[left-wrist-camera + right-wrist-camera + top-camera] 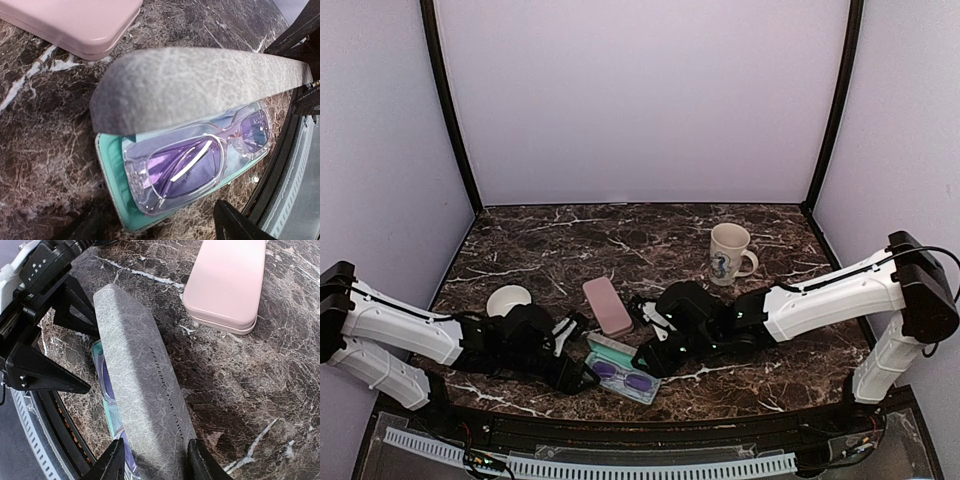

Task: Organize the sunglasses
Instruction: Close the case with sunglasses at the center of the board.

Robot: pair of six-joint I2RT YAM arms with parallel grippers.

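The sunglasses [200,160], a translucent pinkish frame with purple lenses, lie in the teal-lined grey case [107,165] at the table's near edge [625,378]. The case's grey lid [140,380] stands half lowered over them. My right gripper [157,462] straddles the lid from the right end, and both fingers press its long edges. My left gripper [157,227] is open at the case's left end, with its fingers on either side of that end and touching nothing. In the top view the left gripper [582,375] and the right gripper [645,357] flank the case.
A shut pink case [607,305] lies just behind the grey one. A white bowl [509,300] sits at the left and a white mug [728,253] at the back right. The table's front rail [295,165] runs close beside the case.
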